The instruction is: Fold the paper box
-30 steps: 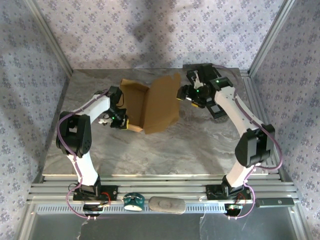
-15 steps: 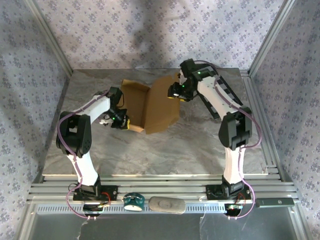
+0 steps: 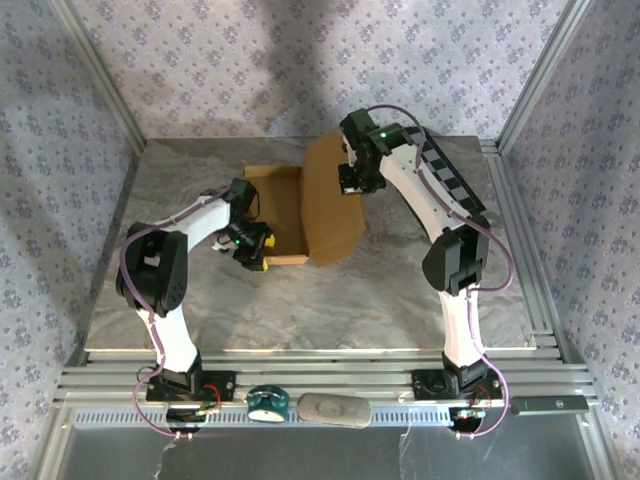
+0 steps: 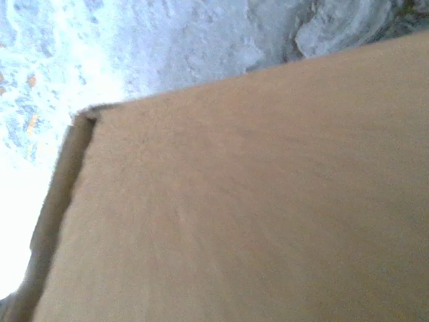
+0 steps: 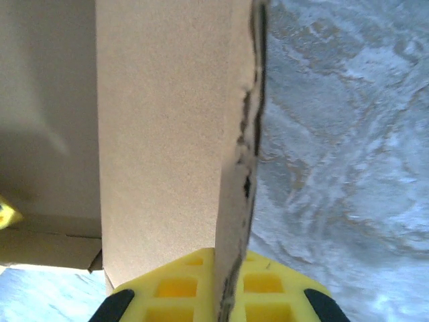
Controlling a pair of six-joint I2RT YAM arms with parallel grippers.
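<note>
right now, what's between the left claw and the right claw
The paper box: its tray and raised lid fill the stretch from left claw to right claw, seen from the top external view.

The desk (image 3: 300,300) in front of me is grey and marbled, and flowered lilac wallpaper (image 3: 250,70) rises on three sides. On the metal rails (image 3: 330,383) nearest me lie a teal roll (image 3: 268,402) and, just beside it, a grey oblong pad (image 3: 334,409) — a black bar (image 3: 550,405) sits far to my right.
</note>
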